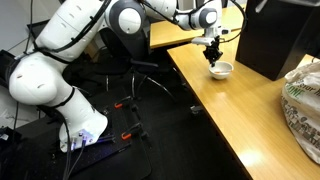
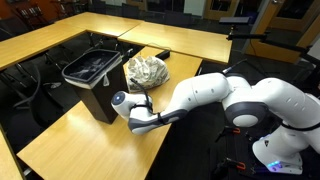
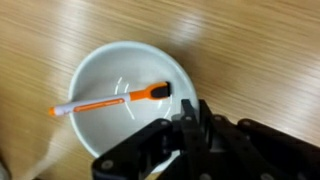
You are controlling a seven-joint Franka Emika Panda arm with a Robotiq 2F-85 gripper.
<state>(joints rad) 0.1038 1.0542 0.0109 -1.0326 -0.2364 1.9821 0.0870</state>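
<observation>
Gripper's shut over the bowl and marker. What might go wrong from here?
The gripper is shut at the orange end of the marker; whether it holds it is unclear. An end-only pinch may let it tilt or slip. The gripper also sits low over the bowl; a sideways move might drag or tip it.

The white arm (image 1: 70,30) reaches from the lower left to the upper right of the frame, its claw (image 1: 213,55) pointing straight down, jaws closed together.
</observation>
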